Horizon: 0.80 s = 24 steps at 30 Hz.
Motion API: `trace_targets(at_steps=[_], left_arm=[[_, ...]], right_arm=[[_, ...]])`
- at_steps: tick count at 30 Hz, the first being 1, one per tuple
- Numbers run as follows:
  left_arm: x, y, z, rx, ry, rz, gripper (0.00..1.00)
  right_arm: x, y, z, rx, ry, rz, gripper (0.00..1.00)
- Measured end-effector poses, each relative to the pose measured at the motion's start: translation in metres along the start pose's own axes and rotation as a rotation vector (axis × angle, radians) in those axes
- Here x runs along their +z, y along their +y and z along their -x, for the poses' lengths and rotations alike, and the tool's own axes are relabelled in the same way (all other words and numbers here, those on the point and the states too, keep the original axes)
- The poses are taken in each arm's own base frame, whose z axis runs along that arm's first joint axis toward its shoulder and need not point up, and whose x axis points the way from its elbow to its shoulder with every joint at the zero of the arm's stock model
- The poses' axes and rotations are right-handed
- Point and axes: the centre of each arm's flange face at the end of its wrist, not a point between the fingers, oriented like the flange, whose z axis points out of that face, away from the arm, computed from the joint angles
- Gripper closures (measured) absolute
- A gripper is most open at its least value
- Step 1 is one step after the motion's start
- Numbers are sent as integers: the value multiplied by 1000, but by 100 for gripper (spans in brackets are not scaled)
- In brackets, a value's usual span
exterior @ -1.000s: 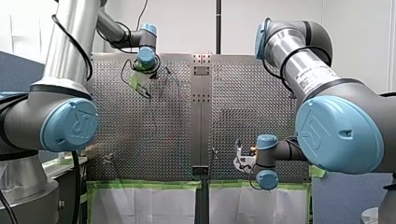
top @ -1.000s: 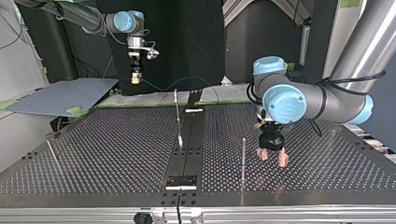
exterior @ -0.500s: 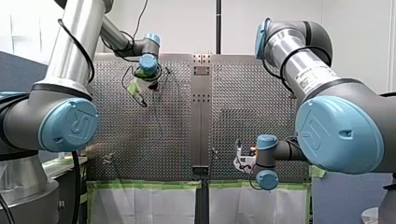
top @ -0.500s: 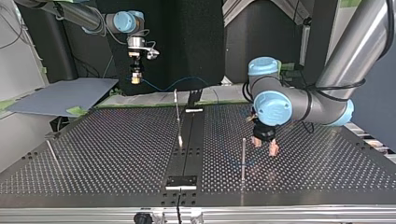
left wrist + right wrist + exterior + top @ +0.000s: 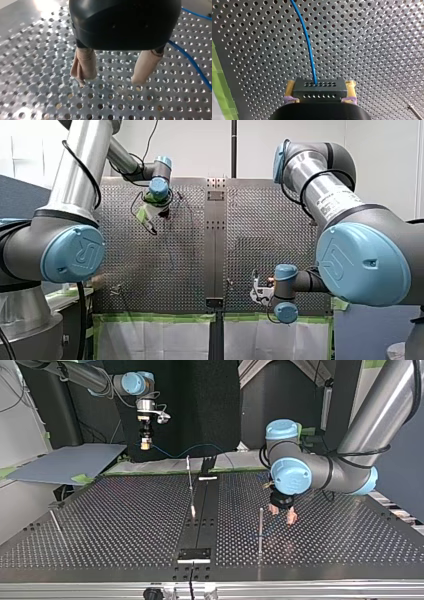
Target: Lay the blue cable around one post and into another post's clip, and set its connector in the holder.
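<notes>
In the right wrist view my right gripper (image 5: 320, 98) is shut on a dark block connector (image 5: 319, 88), its yellow pads (image 5: 351, 86) on both sides. The thin blue cable (image 5: 308, 42) leaves the connector and runs ahead over the perforated plate. At the top view's far left this gripper (image 5: 145, 445) hangs above the table's back edge, and the cable (image 5: 172, 454) sags away from it. My left gripper (image 5: 108, 81) stands open just above the plate, beige pads (image 5: 83, 66) apart with nothing between them; a blue cable run (image 5: 191, 61) lies beside it. It (image 5: 281, 513) hovers close to a thin post (image 5: 260, 527).
A second post (image 5: 190, 482) stands near the table's middle strip, and a third (image 5: 56, 522) leans at the top view's left. A dark holder plate (image 5: 194, 554) sits on the strip near the camera. A grey board (image 5: 65, 462) lies beyond the table's edge.
In the top view my left gripper has moved leftward and away from the camera, closer to the nearby post, still open. My right gripper has held still with the connector.
</notes>
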Motion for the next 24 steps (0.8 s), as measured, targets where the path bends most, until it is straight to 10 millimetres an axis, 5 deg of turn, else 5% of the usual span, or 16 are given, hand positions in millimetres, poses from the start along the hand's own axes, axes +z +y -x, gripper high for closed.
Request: trace_targets(at_steps=[24], left_arm=[[-14, 13, -10, -225, 114, 13, 0]], right_arm=[[0, 0, 0, -1, -3, 0, 88]])
